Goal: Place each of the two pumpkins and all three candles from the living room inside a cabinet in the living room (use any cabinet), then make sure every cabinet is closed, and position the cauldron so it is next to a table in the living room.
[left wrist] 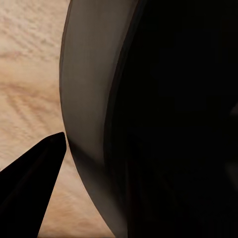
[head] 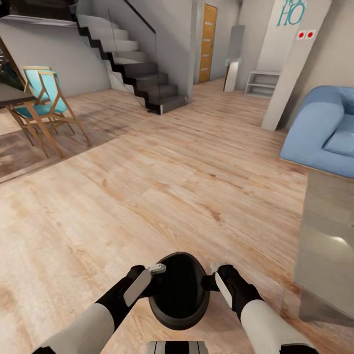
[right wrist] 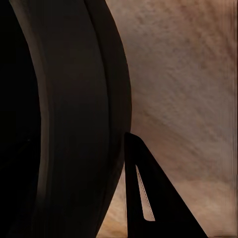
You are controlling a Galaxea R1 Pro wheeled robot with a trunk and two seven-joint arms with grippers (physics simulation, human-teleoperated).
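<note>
Cauldron (head: 179, 292) held low in front of the trunk, above the wooden floor (head: 162, 187), mouth tipped toward the head camera, dark inside. Left end effector (head: 158, 271) at the rim on the robot's left, right end effector (head: 215, 269) at the rim on the robot's right; each clamps the rim, one finger outside the wall, the other hidden by the pot. Left wrist view: curved grey-brown wall of the cauldron (left wrist: 89, 114) close up, black interior beside it, one dark fingertip (left wrist: 47, 158) just outside the wall, floor planks (left wrist: 27, 74) beyond. Right wrist view: same rim band (right wrist: 74, 124), one finger (right wrist: 144, 198) pressed along the outer wall, floor (right wrist: 183, 84) behind.

Surroundings, head view: grey table (head: 327, 241) at right, blue sofa (head: 322, 130) beyond it. Turquoise chairs (head: 44, 101) with wooden frames at far left, beside a dark desk (head: 10, 94) edge. Staircase (head: 135, 64) ahead, orange door (head: 208, 42) further back.
</note>
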